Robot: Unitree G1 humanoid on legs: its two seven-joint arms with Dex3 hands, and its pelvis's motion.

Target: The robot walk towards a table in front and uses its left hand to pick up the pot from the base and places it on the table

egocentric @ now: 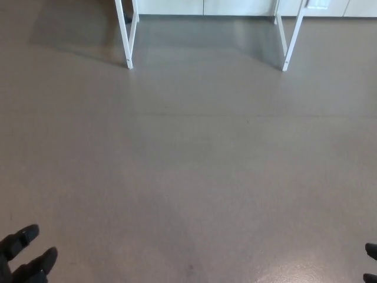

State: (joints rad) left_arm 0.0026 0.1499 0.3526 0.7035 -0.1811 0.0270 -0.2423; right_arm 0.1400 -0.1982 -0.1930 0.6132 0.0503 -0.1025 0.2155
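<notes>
The head view looks down at a grey-brown floor (188,165). At the top edge stand the white legs of a table (128,41), with a second pair of legs (290,44) to the right. The tabletop, the pot and its base lie outside the picture. My left hand (23,256) shows at the bottom left corner, black, with its fingers spread apart and holding nothing. Only the tips of my right hand (371,262) peek in at the bottom right edge.
A white wall or cabinet base (206,7) runs along the top behind the table legs. The table's shadow darkens the floor between the legs.
</notes>
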